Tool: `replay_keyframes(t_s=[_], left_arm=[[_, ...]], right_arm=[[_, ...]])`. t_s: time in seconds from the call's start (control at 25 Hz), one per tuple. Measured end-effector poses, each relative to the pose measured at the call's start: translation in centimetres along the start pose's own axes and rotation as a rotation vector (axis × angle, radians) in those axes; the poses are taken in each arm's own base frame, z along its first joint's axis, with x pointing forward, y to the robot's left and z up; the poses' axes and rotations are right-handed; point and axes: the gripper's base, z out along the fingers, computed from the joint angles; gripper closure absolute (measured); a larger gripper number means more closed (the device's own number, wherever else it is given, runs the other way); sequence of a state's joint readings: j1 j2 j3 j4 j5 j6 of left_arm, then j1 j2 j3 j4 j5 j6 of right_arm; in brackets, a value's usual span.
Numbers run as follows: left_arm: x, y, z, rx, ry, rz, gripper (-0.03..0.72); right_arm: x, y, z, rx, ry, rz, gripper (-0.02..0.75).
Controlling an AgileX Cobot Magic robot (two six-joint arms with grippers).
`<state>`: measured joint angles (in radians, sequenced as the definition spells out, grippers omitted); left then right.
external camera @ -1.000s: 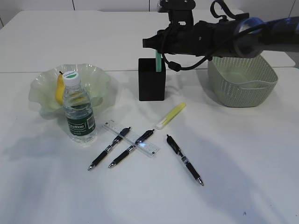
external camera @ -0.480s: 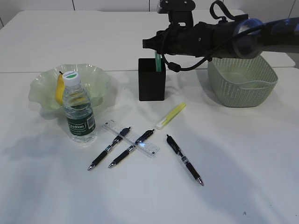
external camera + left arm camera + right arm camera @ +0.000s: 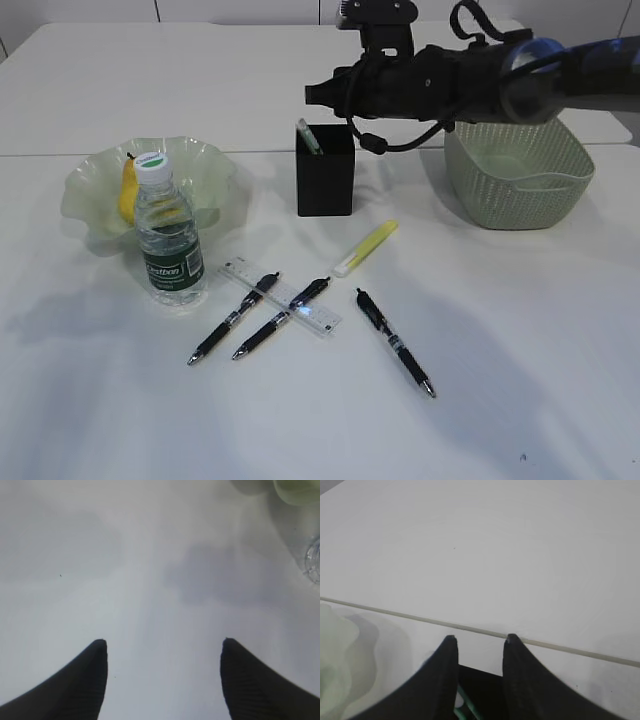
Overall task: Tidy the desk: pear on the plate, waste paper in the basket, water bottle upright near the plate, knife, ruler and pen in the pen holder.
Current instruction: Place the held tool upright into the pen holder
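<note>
My right gripper hangs open just above the black pen holder. A slim green stick leans inside the holder, free of the fingers. Whether it or the yellow stick is the knife, I cannot tell. The clear ruler lies under two black pens, with a third pen to the right. The pear rests on the plate, and the water bottle stands upright before it. My left gripper is open over bare table. No waste paper shows.
The sage-green basket stands at the back right, under my right arm. A seam in the table runs behind the holder and plate. In the left wrist view the bottle's base shows at the right edge.
My right gripper's jaws have widened. The green stick has dropped from between them into the pen holder and now leans to the left. The left gripper is unchanged.
</note>
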<state>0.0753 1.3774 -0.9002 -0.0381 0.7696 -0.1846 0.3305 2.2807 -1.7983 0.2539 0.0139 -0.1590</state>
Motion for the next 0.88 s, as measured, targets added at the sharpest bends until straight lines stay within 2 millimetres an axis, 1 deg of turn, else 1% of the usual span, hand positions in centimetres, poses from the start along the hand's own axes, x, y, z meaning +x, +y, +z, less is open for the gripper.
replay_keyframes(t_s=[0.12,0.24,0.48,0.6,0.72,0.88], left_arm=[[0.0,0.0,0.0,0.0,0.0,0.0,0.188],[0.0,0.0,0.0,0.0,0.0,0.0,0.188],[0.0,0.0,0.0,-0.001,0.0,0.001,0.188],[0.0,0.1,0.0,-0.007,-0.001,0.007,0.188],[0.0,0.1,0.0,-0.009,-0.004,0.01,0.188],[-0.1,0.1,0.0,-0.008,-0.009,0.01,0.188]], right_arm=[[-0.3,0.2,-0.5,-0.01,0.036,0.0,0.507],[-1.4,0.5,-1.7,-0.027,0.077,-0.001,0.507],[-4.0,1.1,-5.0,-0.065,0.162,-0.01,0.506],[-5.5,1.4,-7.1,-0.083,0.192,-0.016,0.506],[-6.5,1.7,-8.9,-0.097,0.234,-0.029,0.505],[-6.4,1.8,-10.3,-0.109,0.347,-0.058,0.505]])
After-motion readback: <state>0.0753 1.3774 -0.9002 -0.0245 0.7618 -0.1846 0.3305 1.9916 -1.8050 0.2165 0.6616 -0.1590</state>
